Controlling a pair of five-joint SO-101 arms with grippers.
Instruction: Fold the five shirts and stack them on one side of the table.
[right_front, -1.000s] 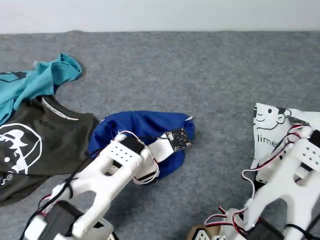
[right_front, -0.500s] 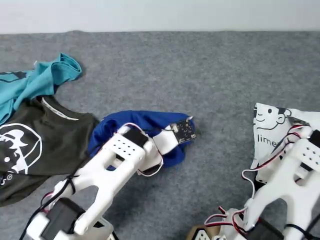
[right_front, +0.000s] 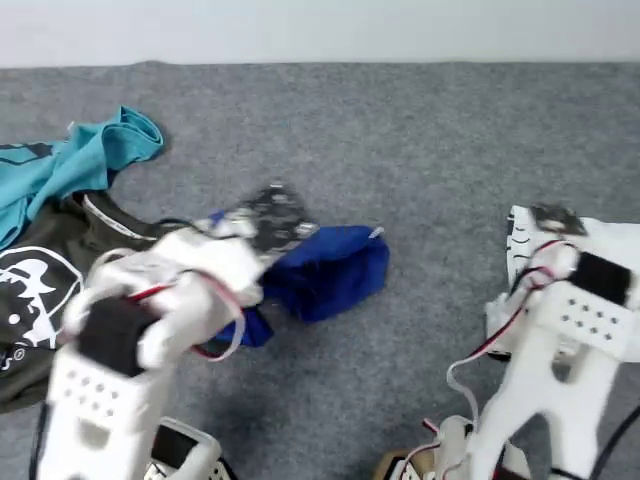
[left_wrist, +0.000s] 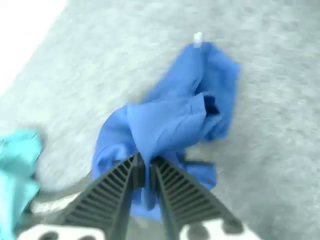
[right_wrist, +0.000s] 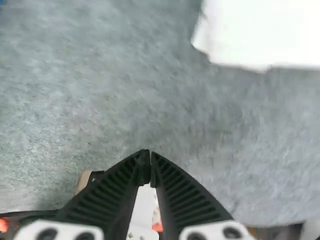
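A crumpled blue shirt lies mid-table. My left gripper is shut on a fold of the blue shirt, at the end toward the dark shirt. The left arm covers that end in the high view. A teal shirt and a dark shirt with a white print lie spread at the left. A white printed shirt sits at the right, partly under the right arm. My right gripper is shut on nothing above bare carpet, a short way from the white shirt.
Grey carpet covers the table, with open room across the back and the middle right. The table's far edge meets a pale wall. The dark shirt lies close beside my left gripper.
The left arm has swung left and risen, pulling the blue shirt's near end with it. The right arm has shifted slightly left.
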